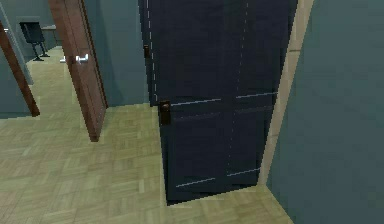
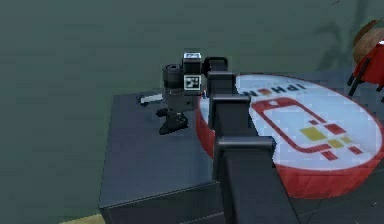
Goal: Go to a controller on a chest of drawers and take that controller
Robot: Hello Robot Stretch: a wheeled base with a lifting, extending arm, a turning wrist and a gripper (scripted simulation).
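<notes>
Approach looks done: a grey thing [image 2: 150,98] lies on the chest's surface [image 2: 140,165] at the jaws' ten o'clock. Their hold cannot be told, so the taking seemingly remains.

On the chest of drawers [image 2: 150,165], a small object [image 2: 150,98] just left of the hand [image 2: 172,125] (contact unclear), a disc [image 2: 310,135] to the right. Ahead, an open door [image 1: 210,90]; left of it, another open door [image 1: 82,60].

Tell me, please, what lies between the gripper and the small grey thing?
In the arm side view, nothing but a sliver of bare dark top lies between the gripper and the small grey thing just left of it.
</notes>
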